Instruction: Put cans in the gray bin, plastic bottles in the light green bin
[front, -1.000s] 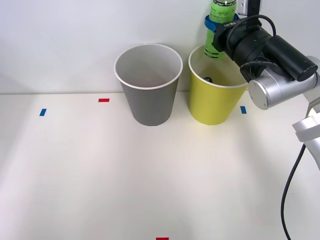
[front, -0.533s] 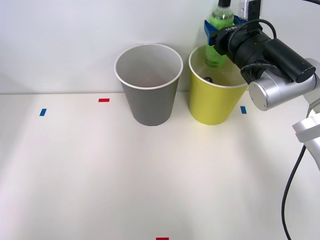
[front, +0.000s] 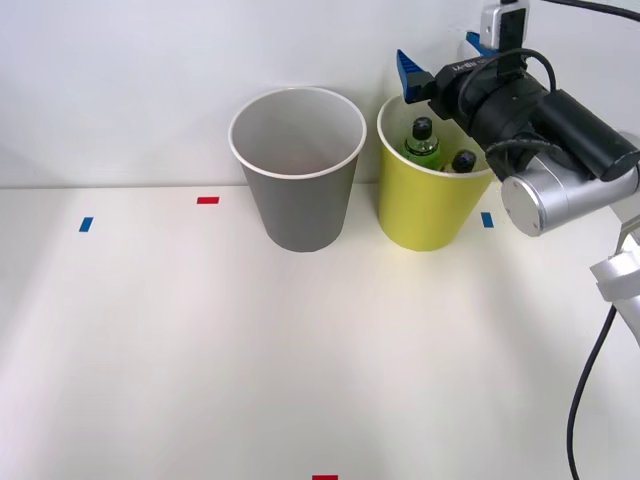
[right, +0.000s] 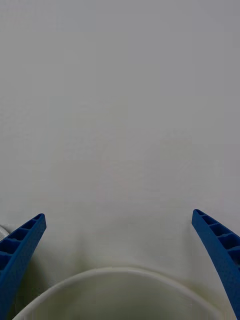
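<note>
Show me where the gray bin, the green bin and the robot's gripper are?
gray bin (front: 300, 205): front view, outer wall.
light green bin (front: 425, 210): front view, outer wall.
right gripper (front: 440, 55): front view, midway between its open blue fingertips.

no text, brand or number could be read on the plastic bottles (front: 421, 141), the bins, or the table's tape marks.

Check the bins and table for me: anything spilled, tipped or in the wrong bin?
Nothing stands out. The gray bin and the light green bin both stand upright. Two plastic bottles sit inside the light green one, black caps showing. The right gripper is open above it.
</note>
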